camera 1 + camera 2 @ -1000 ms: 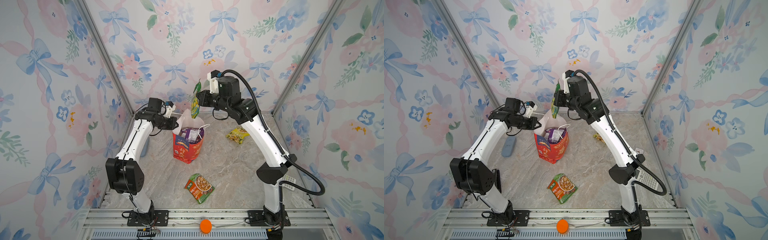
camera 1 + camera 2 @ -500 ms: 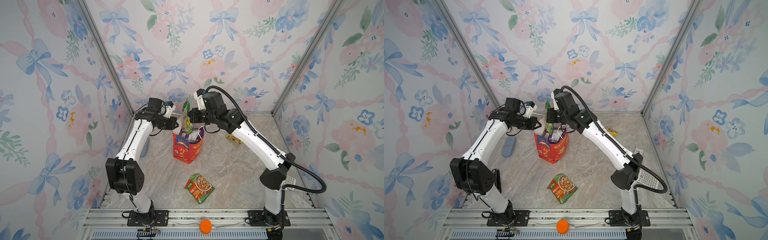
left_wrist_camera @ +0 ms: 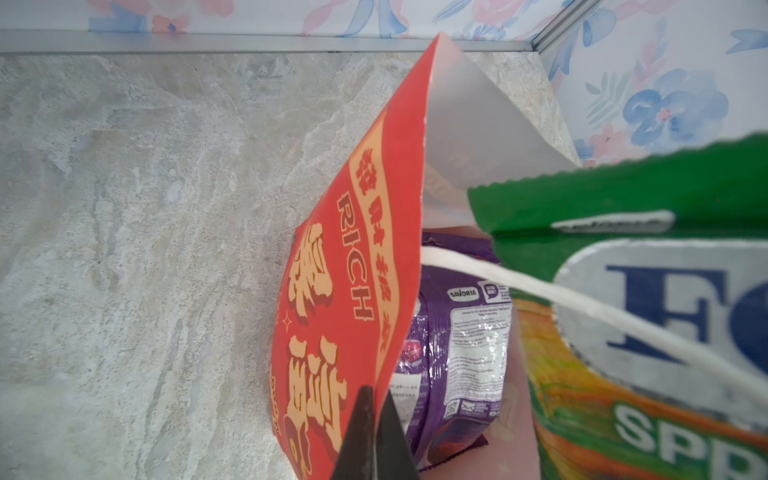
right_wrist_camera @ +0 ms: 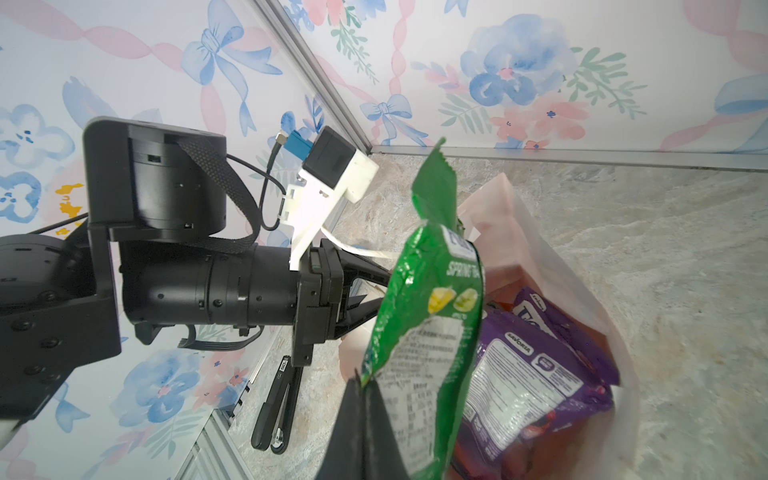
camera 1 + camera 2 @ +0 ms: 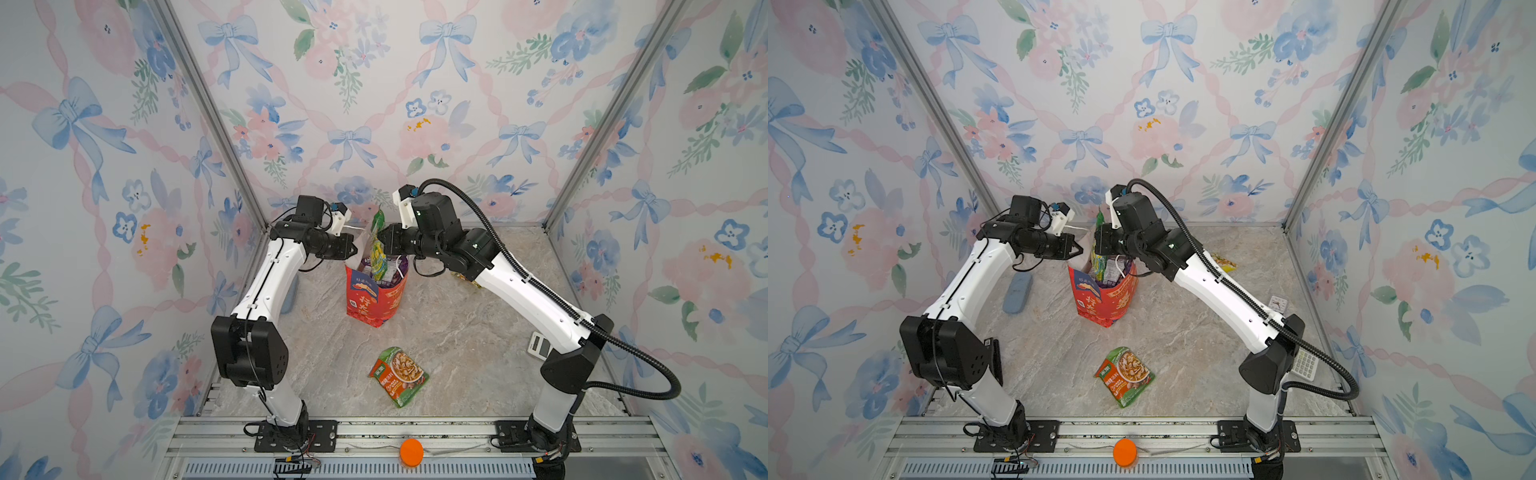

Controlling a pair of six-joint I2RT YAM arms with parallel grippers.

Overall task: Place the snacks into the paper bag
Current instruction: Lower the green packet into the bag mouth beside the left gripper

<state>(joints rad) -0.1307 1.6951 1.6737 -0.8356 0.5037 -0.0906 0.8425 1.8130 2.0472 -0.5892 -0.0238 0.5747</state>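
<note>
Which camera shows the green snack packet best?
The right wrist view: the green snack packet shows nearly whole, pinched by the right tool. The left wrist view crops it; both top views show it tiny.

So here we've got the left gripper (image 3: pixel 376 401) with its two dark fingers pinched tight on the edge of the red paper bag (image 3: pixel 353 270), the wall with "RICH" and the gold characters on it. That holds the mouth open, so we see the pale inside and a purple SAVORIA packet (image 3: pixel 457 353) sitting in there. A green FOX'S packet (image 3: pixel 623 199) looms close, over the opening, with the white cord handle (image 3: pixel 582 303) running across it. Marble tabletop (image 3: pixel 145 249) underneath.
</note>
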